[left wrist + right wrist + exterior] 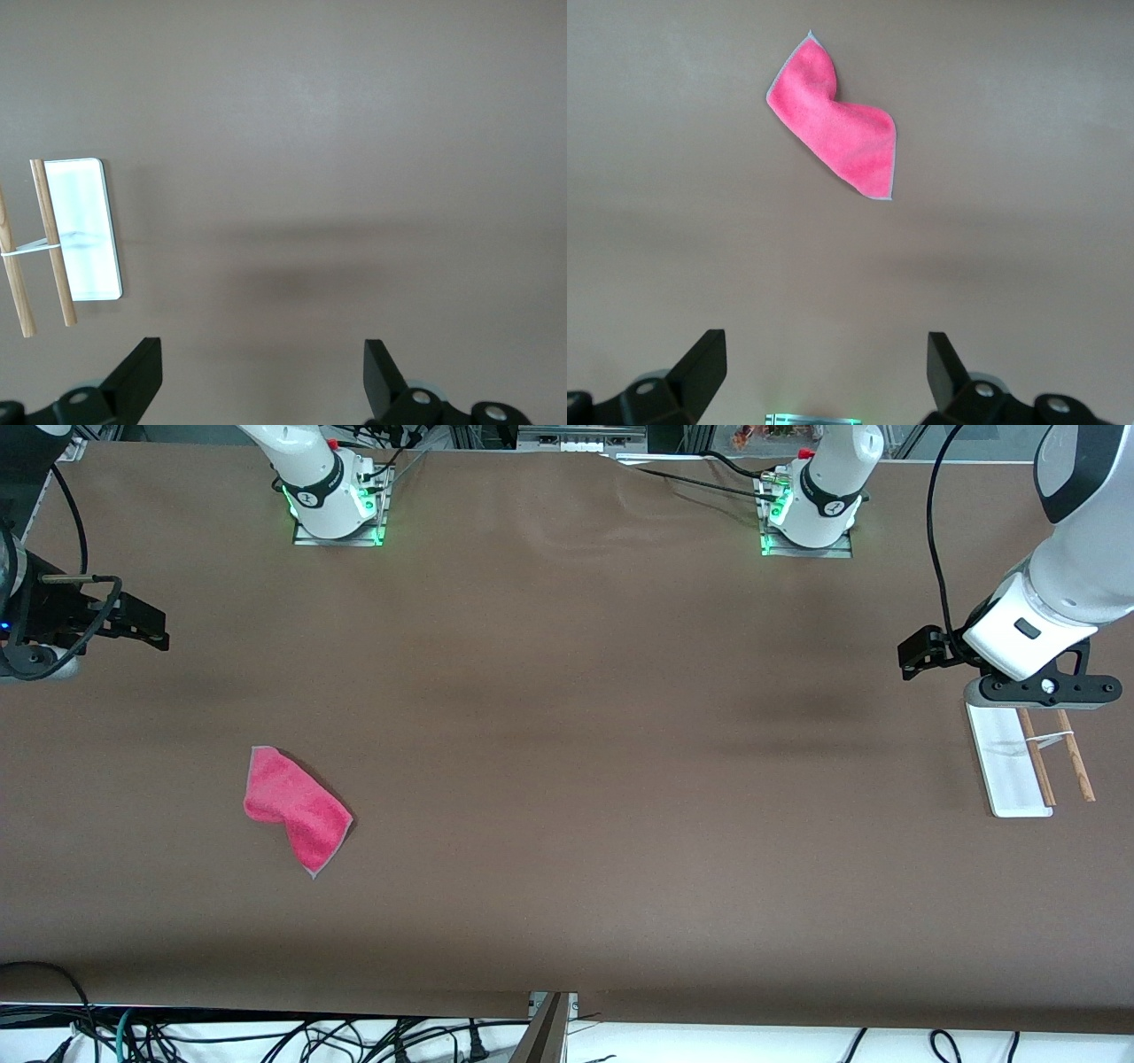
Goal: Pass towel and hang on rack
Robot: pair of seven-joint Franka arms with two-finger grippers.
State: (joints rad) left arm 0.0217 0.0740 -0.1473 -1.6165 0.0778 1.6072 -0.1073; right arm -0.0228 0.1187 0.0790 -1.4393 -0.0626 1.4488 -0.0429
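Nearest the front camera, the towel [296, 807] lies flat and loosely folded on the brown desk [567, 797], toward the right arm's end, pink side up with its thin grey edging showing along the border; nothing touches it. In the right wrist view the same towel [834, 129] sits well apart from the right gripper [824, 376], whose two dark fingers [700, 367] stand wide apart with only bare desk between them. That right gripper [133, 624] hangs in the air over the desk's edge at the right arm's end, empty, its arm bent low and reaching outward from its base while it waits. At the other end, the rack [1032, 760] stands on the desk, its flat white base lying lengthwise with two thin wooden rods running side by side along one long edge, tied by a thin white crosspiece. The left gripper [1035, 689] hovers high above the desk, the wrist tipped downward and the forearm coming in from above. In the left wrist view the left gripper [261, 381] is spread wide and holds nothing, with the rack [84, 230] off to one side of it. Along the desk's farthest edge stand the two arm bases, lit green, with black cables trailing.
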